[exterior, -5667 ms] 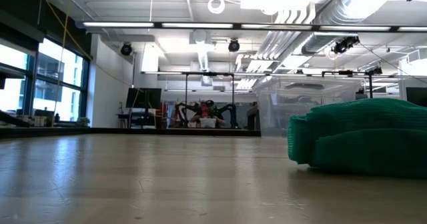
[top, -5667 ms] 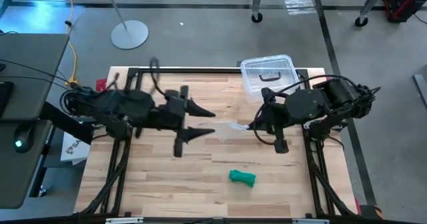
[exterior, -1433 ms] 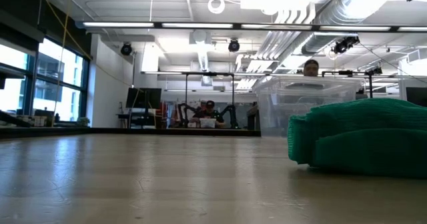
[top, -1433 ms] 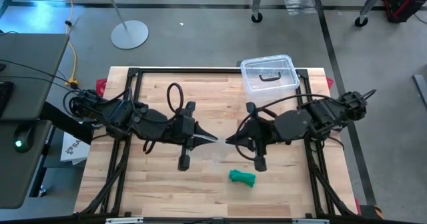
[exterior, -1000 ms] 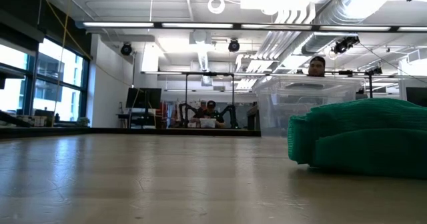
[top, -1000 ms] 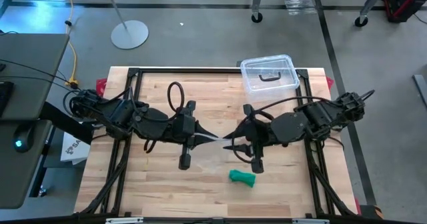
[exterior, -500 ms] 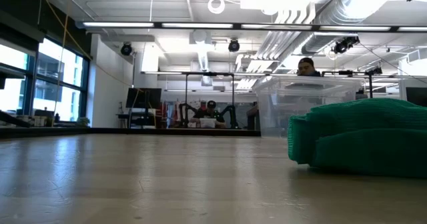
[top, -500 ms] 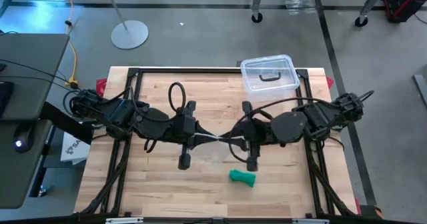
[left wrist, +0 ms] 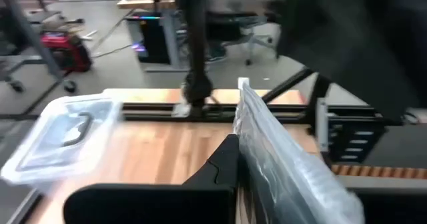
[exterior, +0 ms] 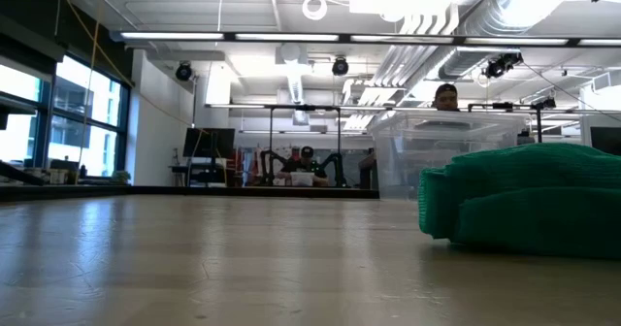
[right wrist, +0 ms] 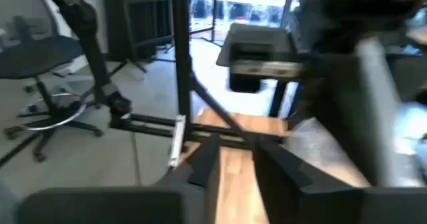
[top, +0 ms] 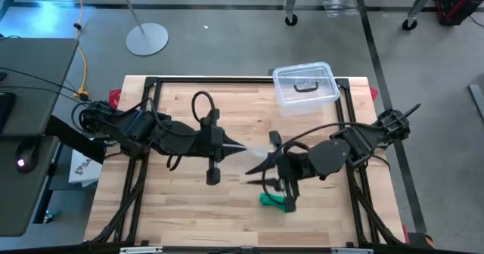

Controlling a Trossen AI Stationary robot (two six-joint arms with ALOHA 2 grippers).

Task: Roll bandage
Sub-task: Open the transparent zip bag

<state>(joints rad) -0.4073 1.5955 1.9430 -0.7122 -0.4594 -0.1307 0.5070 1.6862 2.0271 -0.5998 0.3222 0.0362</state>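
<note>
The green bandage (top: 274, 201) lies bunched on the wood near the table's front edge, partly under my right arm; the low view shows it close up (exterior: 524, 200). My left gripper (top: 240, 148) hovers over the table's middle, shut on a crinkly clear plastic bag (top: 261, 157). My right gripper (top: 253, 172) hangs just beside the bag, toward the near edge. Its two fingers (right wrist: 203, 161) stand apart with bare wood showing between them. The bag (right wrist: 313, 141) lies off to one side of them. My left gripper pinches the clear bag between its two fingers at one end (left wrist: 250, 157). The fingers reach out nearly level from the table's left. The bag sticks out beyond the fingertips toward my right arm, lifted clear of the table.
A clear plastic box with a black handle (top: 305, 85) stands at the far edge, right of centre, and also shows in the left wrist view (left wrist: 60, 134). Black frame rails (top: 151, 84) run along the table's edges. Bare wood (top: 189, 209) lies at the near left.
My right gripper first closed in on the bag at my left gripper's tips. It has since swung away toward the table's near edge, over the bandage. The bag stays lifted in my left gripper. The bandage has not moved.
</note>
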